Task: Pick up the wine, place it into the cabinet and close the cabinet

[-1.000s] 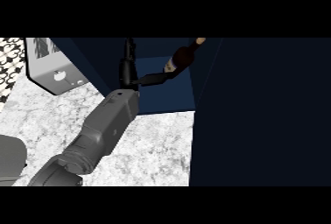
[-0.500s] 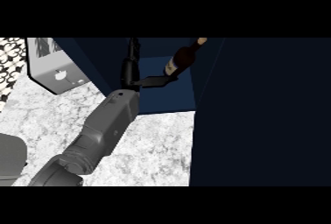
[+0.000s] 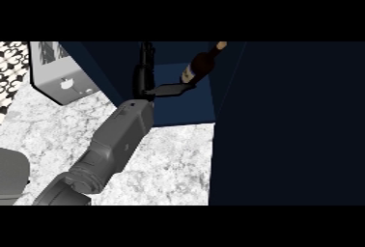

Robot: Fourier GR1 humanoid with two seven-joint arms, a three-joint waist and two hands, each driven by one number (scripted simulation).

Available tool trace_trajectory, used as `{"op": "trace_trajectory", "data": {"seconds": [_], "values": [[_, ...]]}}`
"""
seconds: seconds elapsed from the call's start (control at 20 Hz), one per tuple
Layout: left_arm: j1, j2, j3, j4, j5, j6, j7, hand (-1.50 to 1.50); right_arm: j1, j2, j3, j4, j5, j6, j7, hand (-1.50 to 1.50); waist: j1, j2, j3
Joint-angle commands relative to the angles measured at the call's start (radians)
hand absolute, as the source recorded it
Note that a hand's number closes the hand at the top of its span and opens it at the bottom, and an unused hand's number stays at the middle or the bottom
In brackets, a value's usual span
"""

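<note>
The wine bottle (image 3: 202,65) is dark with a pale label and a tan cap. It leans tilted inside the dark blue cabinet (image 3: 178,108), neck toward the upper right. My left hand (image 3: 146,77) reaches into the cabinet just left of the bottle. Its fingers point straight up, apart from the bottle, and the thumb (image 3: 171,89) sticks out flat to the right under the bottle's lower end. The hand is open. A wide, dark cabinet door (image 3: 285,120) stands open and fills the right side. My right arm is out of view.
A grey metal appliance (image 3: 61,79) stands on the marbled counter (image 3: 164,159) at the upper left, next to the cabinet's left wall (image 3: 92,67). Patterned wall tile (image 3: 14,62) shows behind it.
The bottle has shifted slightly and stands a little steeper in the cabinet. My left hand's thumb has flattened out beneath it; the forearm has hardly moved.
</note>
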Motion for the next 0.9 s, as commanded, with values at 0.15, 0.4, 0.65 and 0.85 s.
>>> {"op": "trace_trajectory", "data": {"seconds": [0.15, 0.4, 0.65, 0.85], "values": [[0.080, 0.002, -0.038, -0.036, 0.099, -0.015, -0.018, -1.50, -0.002, -0.010, -0.002, -0.058, -0.040, -0.007, 0.047, -1.50, 0.013, -0.009, 0.001], [0.196, 0.002, -0.191, -0.152, 0.183, 0.004, 0.004, -1.50, -0.051, 0.006, 0.004, 0.007, -0.006, -0.048, 0.032, -1.50, 0.022, -0.017, 0.001], [0.313, 0.002, -0.386, -0.383, 0.267, 0.118, 0.054, -1.50, 0.059, -0.023, -0.016, -0.149, -0.037, -0.026, 0.099, -1.50, 0.040, -0.024, 0.002], [0.423, 0.002, -0.575, -0.613, 0.345, 0.298, 0.078, -1.50, 0.066, -0.013, -0.025, -0.074, -0.007, -0.013, 0.016, -1.50, 0.053, -0.020, 0.002]]}}
